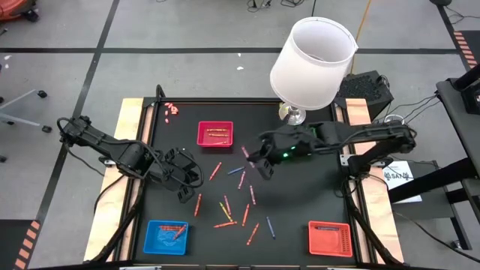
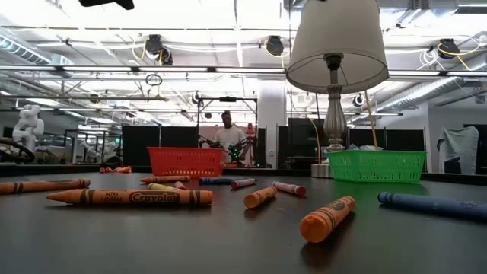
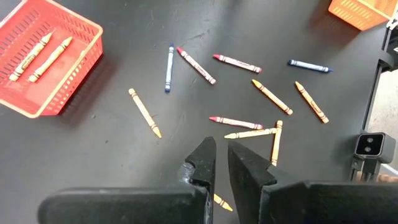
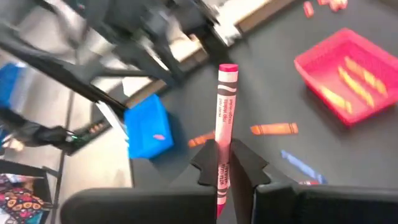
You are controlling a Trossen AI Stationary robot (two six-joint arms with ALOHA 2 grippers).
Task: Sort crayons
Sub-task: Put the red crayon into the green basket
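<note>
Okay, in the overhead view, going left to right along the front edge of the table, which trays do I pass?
Blue tray → red-orange tray. Loose crayons lie scattered on the table between them.

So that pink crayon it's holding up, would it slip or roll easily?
The thin pink paper-wrapped wax crayon probably stays stiff: it stands straight from the shut right gripper. Its round body would likely roll if nudged on the black table. The paper wrapper probably helps grip.
</note>
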